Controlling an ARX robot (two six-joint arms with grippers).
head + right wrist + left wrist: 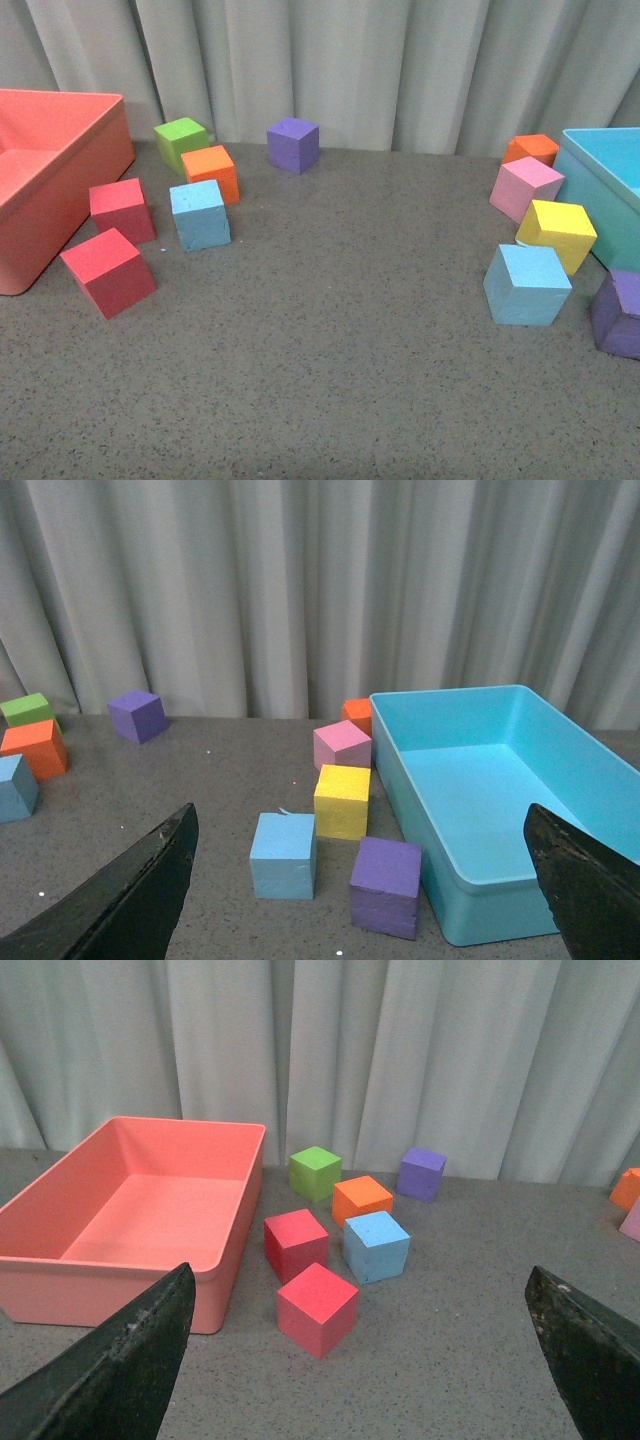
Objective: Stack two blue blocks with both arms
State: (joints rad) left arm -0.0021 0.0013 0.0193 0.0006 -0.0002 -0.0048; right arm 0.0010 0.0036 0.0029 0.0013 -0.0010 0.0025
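blocks unstacked on counter (330,360): one blue block (200,214) at 9 o'clock by orange cube (212,170), other blue block (527,284) at 3 o'clock by yellow cube (557,232). left tool (358,1270), right tool (360,807) both spread wide.

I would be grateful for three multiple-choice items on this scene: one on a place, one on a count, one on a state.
1. Which cube stands just behind the left blue block?
A orange
B yellow
C pink

2. How many red cubes are there?
A one
B two
C three

3. How are the left gripper and right gripper?
A both open
B both shut
C left shut on a block

Key:
1 A: the orange cube sits right behind it.
2 B: two lie left of the blue block.
3 A: each wrist view shows fingers wide apart, gripping nothing.
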